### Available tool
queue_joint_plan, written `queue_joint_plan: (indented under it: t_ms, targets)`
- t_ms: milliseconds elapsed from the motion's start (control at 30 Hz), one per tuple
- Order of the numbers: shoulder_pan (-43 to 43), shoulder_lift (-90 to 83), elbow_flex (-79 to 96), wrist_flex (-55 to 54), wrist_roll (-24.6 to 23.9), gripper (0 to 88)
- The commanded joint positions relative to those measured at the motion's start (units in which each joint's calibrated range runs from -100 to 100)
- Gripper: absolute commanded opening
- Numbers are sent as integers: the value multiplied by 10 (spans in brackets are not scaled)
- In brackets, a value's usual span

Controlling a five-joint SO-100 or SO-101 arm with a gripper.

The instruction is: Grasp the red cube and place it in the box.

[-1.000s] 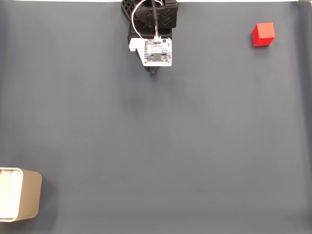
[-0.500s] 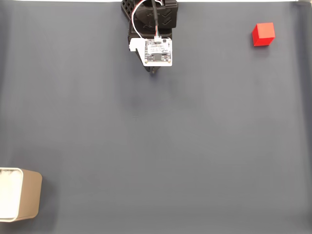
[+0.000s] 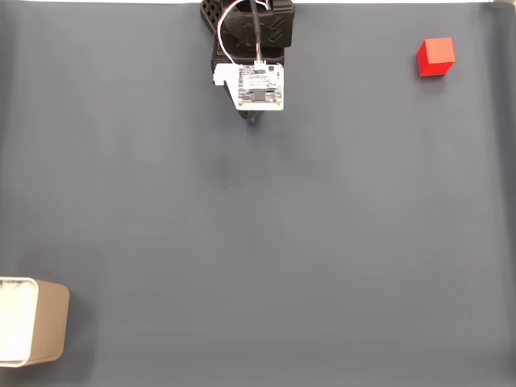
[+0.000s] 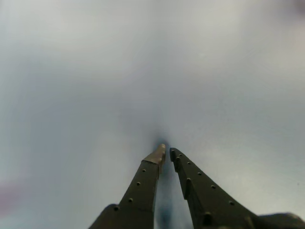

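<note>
In the fixed view the red cube (image 3: 435, 56) rests on the grey mat near the top right corner. The box (image 3: 32, 332), tan outside and white inside, stands at the bottom left edge, partly cut off. My arm hangs at the top centre, and the gripper (image 3: 255, 118) peeks out below its white circuit board, far to the left of the cube. In the wrist view the gripper (image 4: 167, 151) has its two dark fingers nearly touching at the tips, shut on nothing, close above the blurred grey mat.
The grey mat (image 3: 258, 242) covers the whole table. A white strip (image 3: 363, 2) runs along the top edge behind the arm.
</note>
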Motion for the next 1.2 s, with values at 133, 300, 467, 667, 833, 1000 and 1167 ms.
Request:
queue_joint_plan:
  t_ms: [133, 300, 467, 667, 833, 1000, 1167]
  targets:
    - [-2, -5, 5, -93, 7, 0]
    - [-1, -2, 5, -147, 6, 0]
    - [1, 8, 0, -203, 3, 0]
    - [2, 57, -43, -261, 3, 0]
    - [1, 130, -115, -289, 0, 2]
    - [0, 196, -193, -302, -5, 2]
    - [0, 260, -276, -305, -7, 2]
